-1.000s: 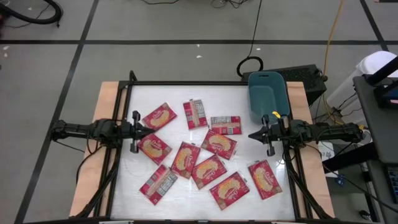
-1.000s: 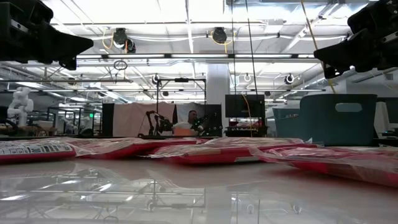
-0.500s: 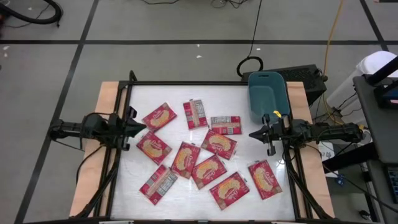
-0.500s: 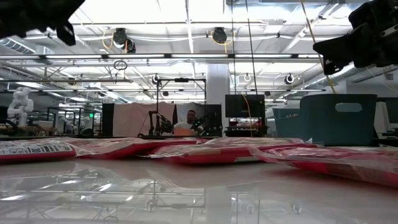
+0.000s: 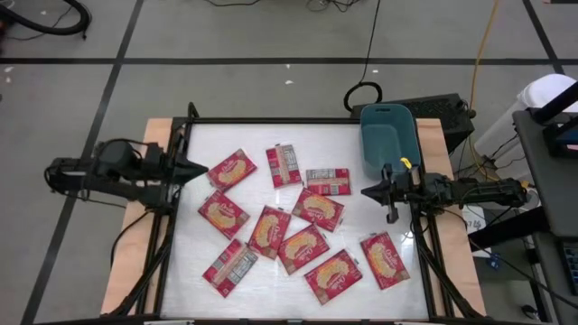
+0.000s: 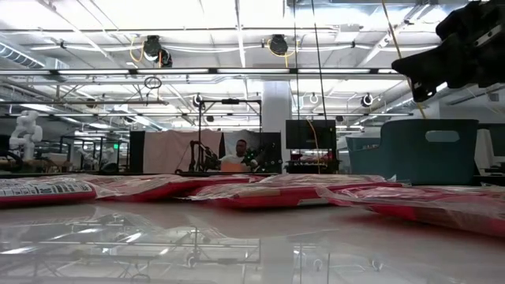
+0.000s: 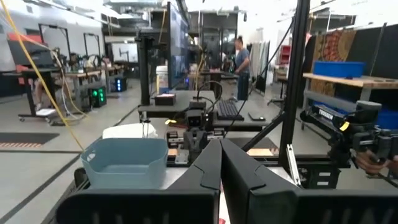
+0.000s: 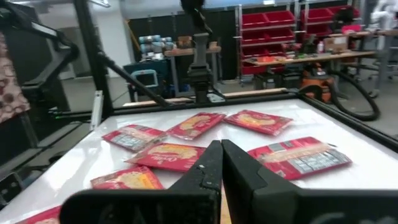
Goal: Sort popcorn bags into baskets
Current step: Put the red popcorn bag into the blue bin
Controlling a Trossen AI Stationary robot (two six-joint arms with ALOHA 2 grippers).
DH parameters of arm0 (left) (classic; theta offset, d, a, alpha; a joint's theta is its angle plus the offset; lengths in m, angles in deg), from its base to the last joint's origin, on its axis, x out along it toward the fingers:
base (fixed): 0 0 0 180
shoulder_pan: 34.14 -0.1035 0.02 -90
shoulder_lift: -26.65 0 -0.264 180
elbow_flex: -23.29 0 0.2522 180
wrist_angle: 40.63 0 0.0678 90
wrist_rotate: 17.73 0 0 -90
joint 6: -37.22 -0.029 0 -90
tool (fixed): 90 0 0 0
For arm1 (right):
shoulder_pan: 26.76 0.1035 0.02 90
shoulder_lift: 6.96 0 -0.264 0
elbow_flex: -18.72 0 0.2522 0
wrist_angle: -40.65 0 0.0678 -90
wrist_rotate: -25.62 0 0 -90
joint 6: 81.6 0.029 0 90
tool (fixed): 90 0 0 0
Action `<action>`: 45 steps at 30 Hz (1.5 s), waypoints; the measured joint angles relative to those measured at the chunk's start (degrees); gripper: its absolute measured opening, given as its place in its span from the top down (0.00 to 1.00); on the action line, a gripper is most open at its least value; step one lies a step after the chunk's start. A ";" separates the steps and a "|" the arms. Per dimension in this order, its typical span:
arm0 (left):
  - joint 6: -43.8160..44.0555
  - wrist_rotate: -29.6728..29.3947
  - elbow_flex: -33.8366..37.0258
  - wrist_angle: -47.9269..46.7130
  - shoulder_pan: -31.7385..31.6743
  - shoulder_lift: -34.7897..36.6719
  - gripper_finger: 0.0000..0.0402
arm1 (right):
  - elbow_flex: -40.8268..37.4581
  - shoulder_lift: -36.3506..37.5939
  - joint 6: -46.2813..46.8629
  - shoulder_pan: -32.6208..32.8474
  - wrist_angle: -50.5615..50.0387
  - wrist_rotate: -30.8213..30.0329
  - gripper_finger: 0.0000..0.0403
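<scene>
Popcorn bags, ten of them, lie scattered flat across the white table (image 5: 361, 262) in the high view, none in the basket (image 5: 388, 137). One picture-side-up bag (image 5: 232, 169) sits nearest the left gripper (image 5: 200, 167); two label-side-up bags (image 5: 285, 165) (image 5: 327, 181) lie toward the middle; another label-side-up bag (image 5: 232, 267) is at the near left. Basket stands at the table's far right corner, nothing seen inside it. Left gripper hangs at the table's left edge, jaws pressed together, holding nothing. Right gripper (image 5: 368, 192) hangs over the right side, just in front of the basket, jaws also pressed together, holding nothing. A bag (image 5: 317, 208) lies near its tip, apart from it

Low view: bags (image 6: 245, 192) form a low red band across the tabletop. Basket (image 6: 430, 151) stands upright at the right, behind them. Right gripper (image 6: 410, 67) shows at upper right, above the table, clear of the bags. A person (image 6: 241, 148) sits far back in the room

Left wrist view: closed fingers (image 7: 208, 168) point across the table toward the basket (image 7: 124, 163); the right arm (image 7: 348, 130) shows beyond. A person (image 7: 240, 57) stands far back in the room

Right wrist view: closed fingers (image 8: 211, 165) point over the table; several bags (image 8: 166, 155) (image 8: 301, 154) (image 8: 258, 121) lie flat ahead of them, untouched. Left arm (image 8: 200, 56) shows at the far edge
</scene>
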 joint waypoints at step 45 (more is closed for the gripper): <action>10.73 1.29 -5.00 -14.08 8.64 -61.88 0.59 | 0.02 -13.95 17.37 6.62 3.19 -6.78 1.00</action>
